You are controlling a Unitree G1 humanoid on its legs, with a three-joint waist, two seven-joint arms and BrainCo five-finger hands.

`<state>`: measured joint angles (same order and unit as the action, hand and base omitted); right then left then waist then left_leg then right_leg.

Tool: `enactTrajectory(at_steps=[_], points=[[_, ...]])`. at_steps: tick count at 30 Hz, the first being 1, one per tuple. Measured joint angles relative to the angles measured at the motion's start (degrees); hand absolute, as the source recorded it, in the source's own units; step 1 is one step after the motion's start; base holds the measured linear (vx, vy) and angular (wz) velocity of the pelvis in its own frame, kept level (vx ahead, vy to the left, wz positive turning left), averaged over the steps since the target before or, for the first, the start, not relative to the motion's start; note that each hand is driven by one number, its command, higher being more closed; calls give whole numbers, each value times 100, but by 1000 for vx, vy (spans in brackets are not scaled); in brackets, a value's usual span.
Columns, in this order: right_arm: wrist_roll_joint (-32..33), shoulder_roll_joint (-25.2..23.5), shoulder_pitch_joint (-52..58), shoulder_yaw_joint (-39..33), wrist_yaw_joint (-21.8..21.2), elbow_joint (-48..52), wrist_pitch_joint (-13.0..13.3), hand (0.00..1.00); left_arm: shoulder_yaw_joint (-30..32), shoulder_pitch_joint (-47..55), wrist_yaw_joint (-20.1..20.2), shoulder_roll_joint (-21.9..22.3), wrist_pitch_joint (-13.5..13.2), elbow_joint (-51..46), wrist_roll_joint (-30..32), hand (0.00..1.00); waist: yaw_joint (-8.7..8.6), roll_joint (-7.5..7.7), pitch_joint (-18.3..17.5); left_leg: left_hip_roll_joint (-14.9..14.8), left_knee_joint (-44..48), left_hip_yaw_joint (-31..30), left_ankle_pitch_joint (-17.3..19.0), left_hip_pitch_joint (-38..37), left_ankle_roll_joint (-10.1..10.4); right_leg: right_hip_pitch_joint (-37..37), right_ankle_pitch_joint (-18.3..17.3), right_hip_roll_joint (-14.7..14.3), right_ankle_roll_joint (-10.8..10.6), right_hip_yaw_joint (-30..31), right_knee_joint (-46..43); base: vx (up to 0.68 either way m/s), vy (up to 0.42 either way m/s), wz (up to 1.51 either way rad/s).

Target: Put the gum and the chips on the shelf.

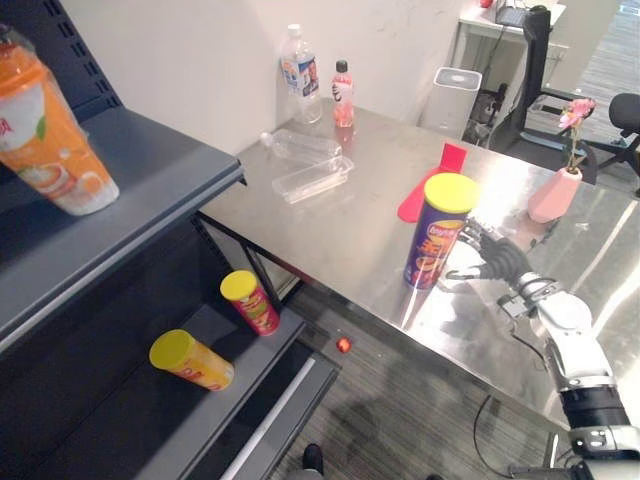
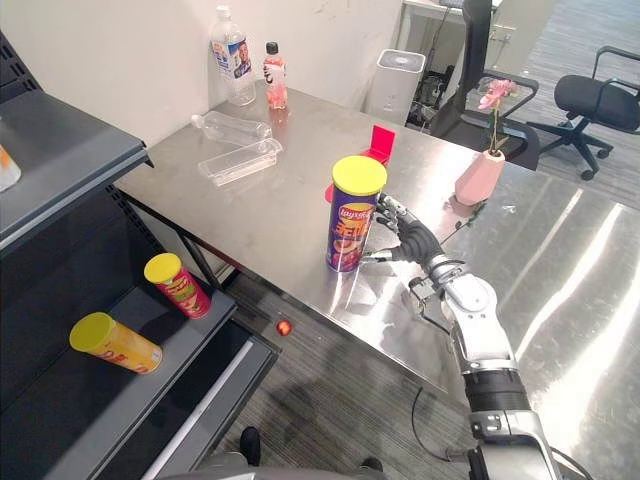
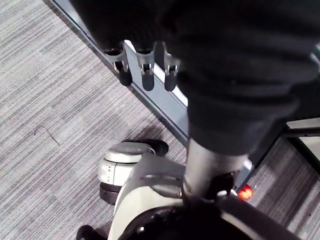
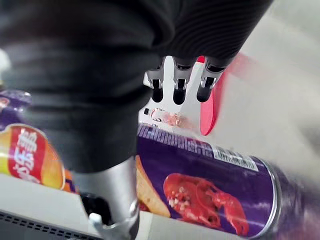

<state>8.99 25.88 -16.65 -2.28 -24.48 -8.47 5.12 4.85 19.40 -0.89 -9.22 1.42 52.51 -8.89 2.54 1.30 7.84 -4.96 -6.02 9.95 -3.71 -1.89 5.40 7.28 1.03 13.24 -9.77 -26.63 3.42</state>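
At left, dark shelf unit (image 1: 140,190), three boards in view. Upper board carries one orange printed cup (image 1: 50,135), cut off by the frame edge. Middle board carries two chips cans: a red chips can (image 1: 250,301) standing tilted with a yellow lid, and a yellow chips can (image 1: 192,360) standing upright near it.

Steel desk (image 2: 260,215) runs from the shelf unit out to the right.

Right hand (image 2: 415,240) rests low over the desk, just beside the purple chips can (image 2: 352,215). Fingers loosely spread and nearly straight, thumb pointing at the can's lower wall, nothing grasped. Cannot tell whether the thumb tip touches the can. Can stands upright near the desk's front edge, yellow lid on. Chips cans total: three.

Left hand (image 3: 147,75) hangs over grey carpet, fingers relaxed and pointing down, holding nothing.

Back of desk, by the wall: one upright water bottle (image 1: 300,75), one upright pink drink bottle (image 1: 343,95) just beside it, one clear bottle (image 1: 300,145) lying flat. Three bottles. One clear plastic tray (image 1: 312,178) lies next to the flat bottle.

One pink vase (image 1: 555,193) with a pink flower, to the right.

Red flat item (image 2: 380,145) behind the purple can, partly hidden; cannot tell what it is.

Small red ball (image 1: 344,345) on the floor under the desk edge.
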Motion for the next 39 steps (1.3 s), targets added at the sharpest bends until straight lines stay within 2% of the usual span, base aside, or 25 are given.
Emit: enactTrajectory(at_steps=[8, 20, 36, 37, 39], points=[[7, -8, 0, 72, -65, 145, -196, 0, 0, 1, 0, -2, -2, 1, 1, 0, -3, 7, -2, 16, 0, -111, -9, 0, -4, 95, 0, -1, -1, -108, 32, 1, -2, 6], [8, -8, -46, 198, 51, 143, -307, 0, -1, 3, 0, -2, -7, -3, 5, 0, 63, 14, -8, 22, 0, -132, -19, -8, -2, 124, 1, -2, -3, -138, 39, 0, -1, 1], [118, -8, -358, 245, 273, 55, -436, 0, -11, 3, 0, -1, -57, -5, 49, 0, 70, 15, -8, 36, -1, -240, -43, -28, -4, 195, 2, -3, -4, -227, 49, 0, -2, 3], [118, -8, -358, 245, 273, 50, -436, 100, -13, 3, 0, -2, -72, -5, 59, 0, 70, 15, -8, 35, -1, -240, -43, -28, -4, 195, 2, -3, -4, -227, 49, 0, 0, 0], [119, -8, -358, 245, 274, 42, -438, 100, -18, 4, -1, -3, -79, -5, 62, 0, 70, 15, -8, 35, -1, -239, -43, -28, -4, 196, 2, -4, -4, -226, 50, 0, 0, 0]])
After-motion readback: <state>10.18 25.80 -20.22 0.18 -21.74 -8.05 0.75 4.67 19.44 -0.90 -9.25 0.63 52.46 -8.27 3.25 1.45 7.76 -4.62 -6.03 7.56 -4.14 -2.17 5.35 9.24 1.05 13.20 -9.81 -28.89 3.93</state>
